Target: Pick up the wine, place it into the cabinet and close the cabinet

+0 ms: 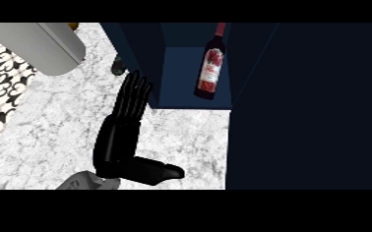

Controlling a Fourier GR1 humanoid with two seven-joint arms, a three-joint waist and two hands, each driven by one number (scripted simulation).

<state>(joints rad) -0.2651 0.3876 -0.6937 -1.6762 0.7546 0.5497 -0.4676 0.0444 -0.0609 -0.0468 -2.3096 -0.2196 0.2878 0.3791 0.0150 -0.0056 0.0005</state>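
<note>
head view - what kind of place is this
Most likely a kitchen: a marbled white counter, a dark blue cabinet standing open on it with a wine bottle inside, and a patterned tile strip at the left edge. The left hand is held open above the counter.

You are looking down into a kitchen. A white marbled stone counter fills the middle. A dark navy cabinet stands open from twelve to three o'clock, a red-labelled wine bottle inside it. At ten o'clock sits a grey rounded appliance, with black-and-white patterned tiling at nine.
</note>
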